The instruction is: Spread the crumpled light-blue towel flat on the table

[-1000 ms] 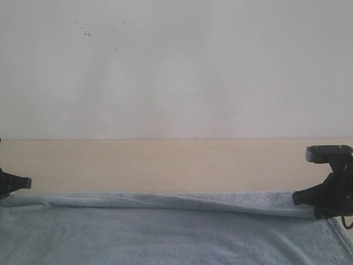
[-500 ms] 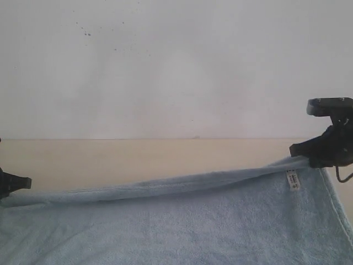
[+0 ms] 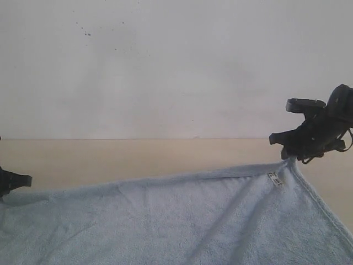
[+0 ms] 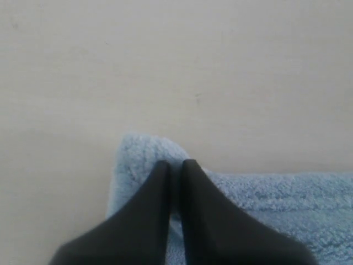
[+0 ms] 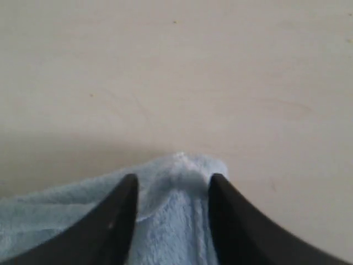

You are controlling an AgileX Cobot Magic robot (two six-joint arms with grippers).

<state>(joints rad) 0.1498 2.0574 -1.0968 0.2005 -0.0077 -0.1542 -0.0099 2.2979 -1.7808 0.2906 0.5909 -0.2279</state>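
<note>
One corner of the towel [image 3: 176, 221] was pinched between the nearly closed fingers of the left gripper [image 4: 175, 163], low at the table [image 3: 138, 160]. Another corner, near the white tag [image 3: 274, 178], was loose, bunched, between the opening right gripper [image 5: 174, 179] fingers, above the table.

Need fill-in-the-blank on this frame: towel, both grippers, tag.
The right gripper is opening around, and the left gripper is shut on, a ____ of the pale light-blue fluffy terry towel.
The ____ gripper holds its corner low, near the plain beige table.
The small white tag sits nearest the ____ gripper.
Answers: corner; left; right.
</note>
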